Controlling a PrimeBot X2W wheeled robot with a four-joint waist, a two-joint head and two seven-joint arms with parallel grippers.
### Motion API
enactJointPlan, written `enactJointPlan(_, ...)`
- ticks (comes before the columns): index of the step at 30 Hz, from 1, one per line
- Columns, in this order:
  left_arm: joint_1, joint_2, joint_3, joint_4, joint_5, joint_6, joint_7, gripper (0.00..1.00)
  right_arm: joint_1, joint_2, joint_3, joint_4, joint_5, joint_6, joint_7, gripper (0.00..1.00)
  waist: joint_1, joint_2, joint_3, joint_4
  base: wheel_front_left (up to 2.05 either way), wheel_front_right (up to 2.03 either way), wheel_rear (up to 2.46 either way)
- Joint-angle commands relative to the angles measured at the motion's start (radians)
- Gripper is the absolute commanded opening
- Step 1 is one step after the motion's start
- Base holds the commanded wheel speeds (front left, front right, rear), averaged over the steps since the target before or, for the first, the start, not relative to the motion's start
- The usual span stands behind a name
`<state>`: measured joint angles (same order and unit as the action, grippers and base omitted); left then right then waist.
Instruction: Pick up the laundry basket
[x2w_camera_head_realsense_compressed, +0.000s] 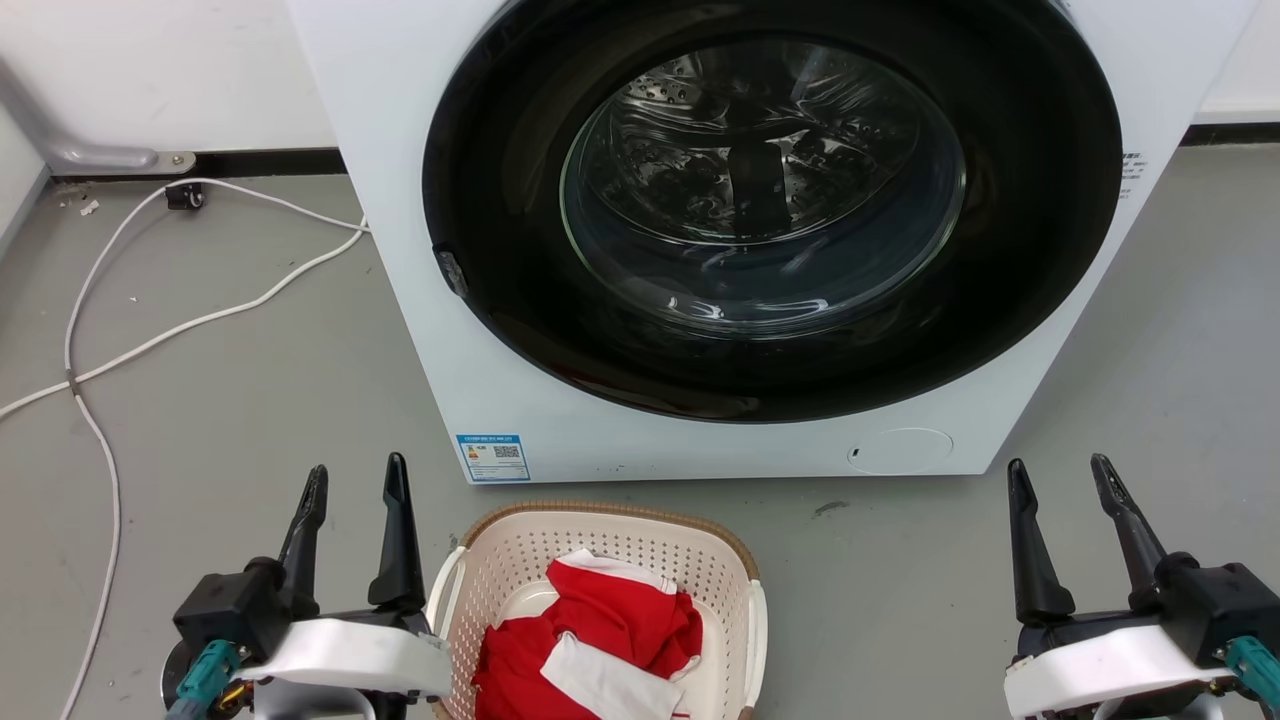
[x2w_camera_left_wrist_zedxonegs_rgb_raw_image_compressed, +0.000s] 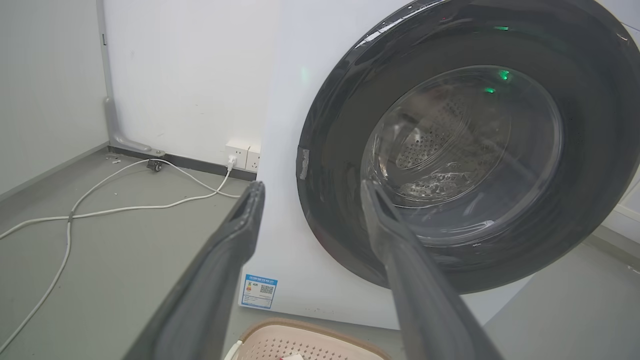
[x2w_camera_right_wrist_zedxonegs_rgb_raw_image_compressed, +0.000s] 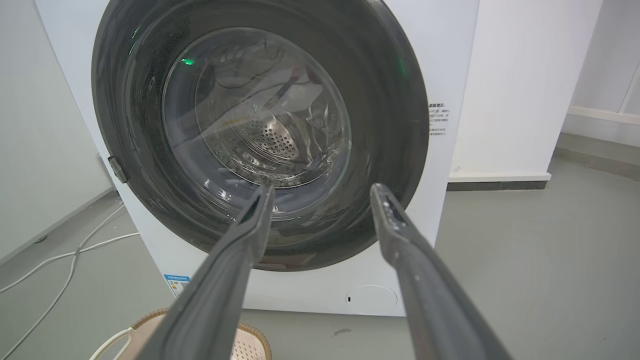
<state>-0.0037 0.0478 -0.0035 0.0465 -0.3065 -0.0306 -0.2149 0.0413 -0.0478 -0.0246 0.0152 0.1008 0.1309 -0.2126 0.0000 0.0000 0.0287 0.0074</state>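
Currently I see basket (x2w_camera_head_realsense_compressed: 610, 512) before washer (x2w_camera_head_realsense_compressed: 480, 300); left gripper (x2w_camera_head_realsense_compressed: 357, 465) beside it, right gripper (x2w_camera_head_realsense_compressed: 1058, 461) well apart, both spread, empty.

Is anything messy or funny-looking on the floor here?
Yes. A loose white cable snakes across the floor left of the washer, and a small dark smudge marks the floor in front of it. The laundry basket sits upright.
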Motion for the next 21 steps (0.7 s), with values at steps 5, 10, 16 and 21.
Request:
enactJointPlan(5, 0.007, 0.003, -0.008, -0.012, 0.061, 0.005, -0.015, 1.00, 0.010, -0.004, 0.000, -0.014, -0.062, 0.000, -0.019, 1.00, 0.0000, 0.0000, 0.002, 0.003, 0.00, 0.00, 0.00)
enactJointPlan(10, 0.012, 0.004, -0.009, -0.011, 0.105, 0.011, -0.025, 1.00, 0.015, -0.004, -0.001, -0.011, -0.088, 0.000, -0.028, 1.00, 0.0000, 0.0000, 0.003, 0.004, 0.00, 0.00, 0.00)
enactJointPlan(16, 0.018, 0.004, -0.009, -0.009, 0.143, 0.014, -0.035, 1.00, 0.018, -0.004, 0.001, -0.006, -0.107, 0.000, -0.037, 1.00, 0.0000, 0.0000, 0.004, 0.003, 0.00, 0.00, 0.00)
enactJointPlan(21, 0.020, 0.004, -0.011, -0.009, 0.180, 0.016, -0.044, 1.00, 0.022, -0.004, 0.003, -0.006, -0.133, 0.000, -0.046, 1.00, 0.0000, 0.0000, 0.004, 0.002, 0.00, 0.00, 0.00)
